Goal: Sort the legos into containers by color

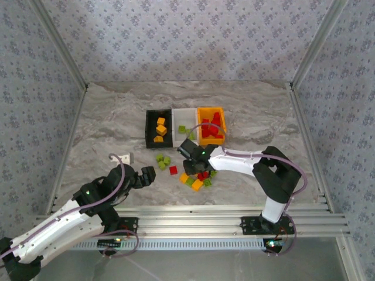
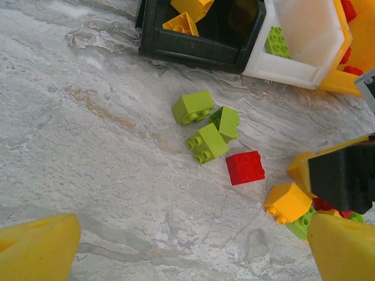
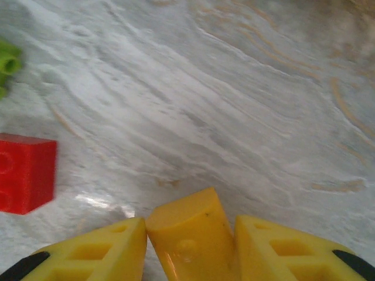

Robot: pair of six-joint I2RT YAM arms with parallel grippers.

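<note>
Grips small orange-yellow plastic brick point(image 3: 186, 252) in right gripper point(image 3: 188, 228), holds left gripper point(image 2: 193, 234) wide, looks roughly half done with mixed plastic bricks point(image 1: 197, 184) loose beside black rectangular plastic bin point(image 1: 150, 126).

Table top point(image 1: 105, 111): marble pattern, grey-white with tan veins, glossy in the wrist views.
Walls point(image 1: 187, 35): pale wallpaper with a small repeating floral motif, on three sides.
Frame posts point(image 1: 58, 44): bare metal, slanting up from the far table corners.
Small white piece point(image 1: 122, 157): lies on the table's left part; what it is cannot be told.
Rails point(image 1: 193, 213): ribbed metal strips along the near edge.
</note>
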